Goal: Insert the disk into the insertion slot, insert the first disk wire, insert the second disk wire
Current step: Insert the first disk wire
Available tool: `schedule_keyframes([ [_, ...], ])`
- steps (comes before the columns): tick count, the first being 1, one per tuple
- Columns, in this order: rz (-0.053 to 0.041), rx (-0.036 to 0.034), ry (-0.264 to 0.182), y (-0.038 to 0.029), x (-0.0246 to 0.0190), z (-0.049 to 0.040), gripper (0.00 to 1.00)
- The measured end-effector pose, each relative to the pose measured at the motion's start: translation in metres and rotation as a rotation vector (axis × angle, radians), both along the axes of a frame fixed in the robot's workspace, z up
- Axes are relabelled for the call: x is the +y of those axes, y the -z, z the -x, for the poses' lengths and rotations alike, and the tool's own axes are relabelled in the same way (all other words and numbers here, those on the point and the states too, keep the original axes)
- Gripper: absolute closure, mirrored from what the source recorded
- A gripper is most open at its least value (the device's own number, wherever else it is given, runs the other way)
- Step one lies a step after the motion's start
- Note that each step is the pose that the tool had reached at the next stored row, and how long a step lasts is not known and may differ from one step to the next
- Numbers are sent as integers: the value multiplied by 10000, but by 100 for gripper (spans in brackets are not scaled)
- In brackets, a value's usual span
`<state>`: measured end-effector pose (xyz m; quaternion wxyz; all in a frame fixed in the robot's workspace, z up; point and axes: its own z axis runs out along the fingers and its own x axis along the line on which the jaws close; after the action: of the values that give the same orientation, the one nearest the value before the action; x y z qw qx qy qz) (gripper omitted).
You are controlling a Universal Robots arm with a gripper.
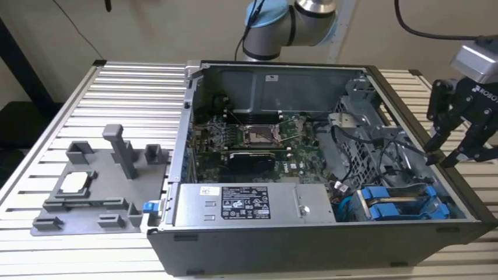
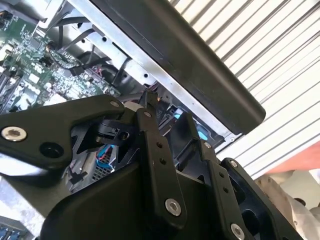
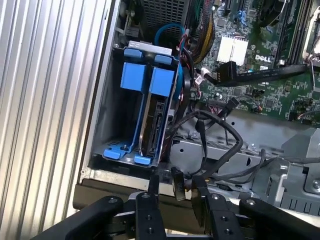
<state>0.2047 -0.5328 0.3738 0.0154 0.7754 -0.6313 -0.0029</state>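
The disk [image 1: 398, 205], in its blue carrier, stands on edge in the drive bay at the case's corner on the exterior view's right. In the first wrist view the disk [image 3: 150, 120] shows its grey edge between the blue clips. My gripper [image 1: 447, 154] hangs over the case's rim beside that bay. Its fingers stand apart, and between them in the first wrist view my gripper [image 3: 175, 192] frames a small black connector [image 3: 178, 186] with a gap beside it. A black disk wire [image 3: 232, 135] loops from the drive cage toward that connector.
The open computer case [image 1: 311, 248] lies on a slatted metal table [image 1: 132, 99]. Inside are the motherboard [image 1: 257, 137] and a grey power supply [image 1: 249, 204]. A grey fixture plate [image 1: 93, 186] sits at the exterior view's left. Loose cables crowd the drive cage [image 1: 365, 140].
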Motion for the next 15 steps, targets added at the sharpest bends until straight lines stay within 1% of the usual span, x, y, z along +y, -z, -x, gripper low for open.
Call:
schedule_keyframes([
  [8,62,-2,-104,13,1,1,60],
  [9,64,-2,-106,14,1,3,63],
  [10,67,-2,-103,14,1,10,63],
  [11,68,-2,-104,15,1,15,70],
  [15,77,-3,-105,20,1,21,70],
])
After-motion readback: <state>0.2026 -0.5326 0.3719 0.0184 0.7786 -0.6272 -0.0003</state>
